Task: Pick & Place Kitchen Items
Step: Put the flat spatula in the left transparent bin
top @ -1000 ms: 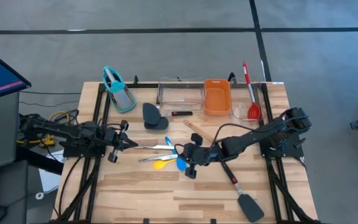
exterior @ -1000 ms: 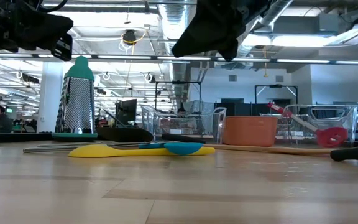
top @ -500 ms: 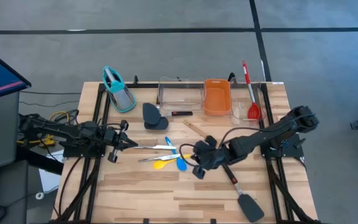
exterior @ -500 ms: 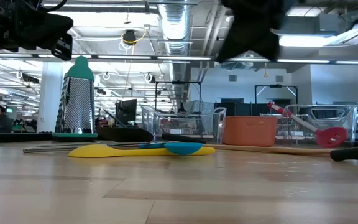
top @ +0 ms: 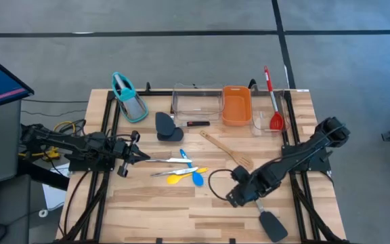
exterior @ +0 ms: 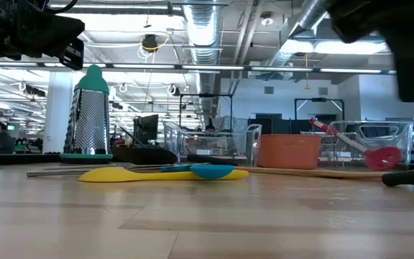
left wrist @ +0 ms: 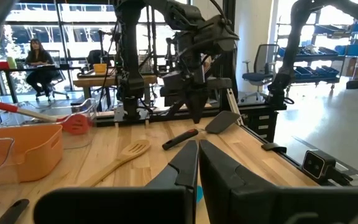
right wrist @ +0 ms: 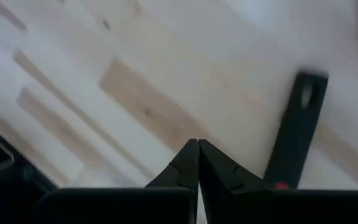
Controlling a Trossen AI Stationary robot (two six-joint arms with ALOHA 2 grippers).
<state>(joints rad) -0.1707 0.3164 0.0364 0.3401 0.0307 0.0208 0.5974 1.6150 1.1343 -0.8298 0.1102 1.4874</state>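
wooden bench (top: pixel 154 203) carried the black spatula (top: pixel 261 207) beneath the clenched, empty right end effector (top: pixel 233 197), apparently poised above its handle for pickup; left end effector (top: pixel 139 157) waited clenched near silver knives (top: pixel 168 160).

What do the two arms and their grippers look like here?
Both arms are dark, nearly black, with slim jointed links. A black cable loops beside the right gripper; yellow and orange wires bunch behind the left arm, whose left gripper has two tapered fingers, matte black and wedge-shaped.
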